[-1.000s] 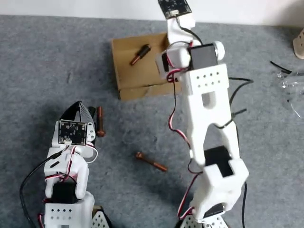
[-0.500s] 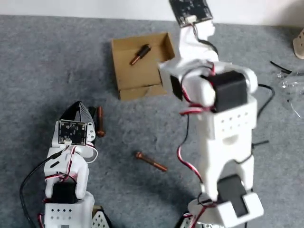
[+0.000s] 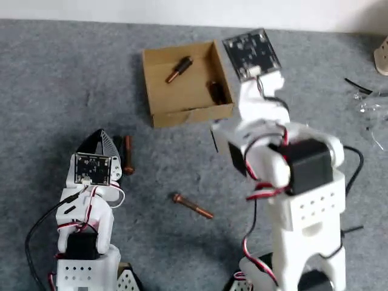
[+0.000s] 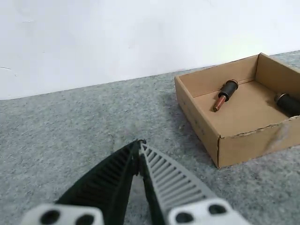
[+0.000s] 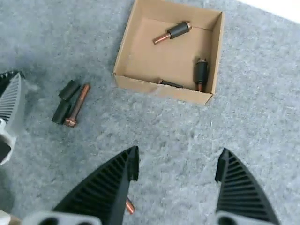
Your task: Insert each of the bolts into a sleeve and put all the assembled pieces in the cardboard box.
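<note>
While the left gripper [image 4: 139, 143] had its jaws pressed together on nothing, the right gripper [image 5: 179, 152] had them spread wide, empty, near the brown cardboard box [image 5: 159, 89].

Open carpet [image 3: 60, 73] is stretching across the upper left of the high view. The cardboard box [image 3: 182, 91] is sitting open-topped at upper centre, with the right arm [image 3: 291, 182] looming just right of it. A loose bolt [image 3: 192, 205] is lying mid-frame, and a second bolt [image 3: 128, 154] is lying left of centre.

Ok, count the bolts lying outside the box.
2. One bolt lies beside the sleeves by the left tool; the other bolt lies alone between the arms. The arms may hide more.
</note>
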### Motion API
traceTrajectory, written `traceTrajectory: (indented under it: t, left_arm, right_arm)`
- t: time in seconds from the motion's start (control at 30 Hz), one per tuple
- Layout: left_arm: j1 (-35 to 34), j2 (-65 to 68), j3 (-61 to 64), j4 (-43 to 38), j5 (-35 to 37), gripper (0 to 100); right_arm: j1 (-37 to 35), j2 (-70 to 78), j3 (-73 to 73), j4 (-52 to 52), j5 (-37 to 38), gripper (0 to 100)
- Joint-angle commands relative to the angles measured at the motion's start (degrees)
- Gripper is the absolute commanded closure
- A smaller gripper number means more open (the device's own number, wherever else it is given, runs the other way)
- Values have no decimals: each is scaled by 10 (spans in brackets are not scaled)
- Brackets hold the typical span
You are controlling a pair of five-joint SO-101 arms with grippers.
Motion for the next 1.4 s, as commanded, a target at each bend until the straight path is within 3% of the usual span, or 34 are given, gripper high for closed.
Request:
traceTrajectory:
  t: [0.0,0.27,0.47,0.8,1.1,1.37]
  left_arm:
    - [8,1,13,-16,-3,993]
    - [8,1,13,-16,-3,993]
    - [8,1,13,-16,-3,993]
    - [8,1,13,-16,-3,993]
    - [8,1,13,-16,-3,993]
    - [8,1,13,-17,-3,993]
  right_arm:
    - [-7,-79,112,-65,-3,752]
    - [-7,-221,415,-240,-2,752]
    - [-7,-262,556,-330,-1,752]
    - [-11,-262,652,-429,51,752]
    - [-115,-262,724,-495,53,752]
    - [-154,-261,766,-515,55,752]
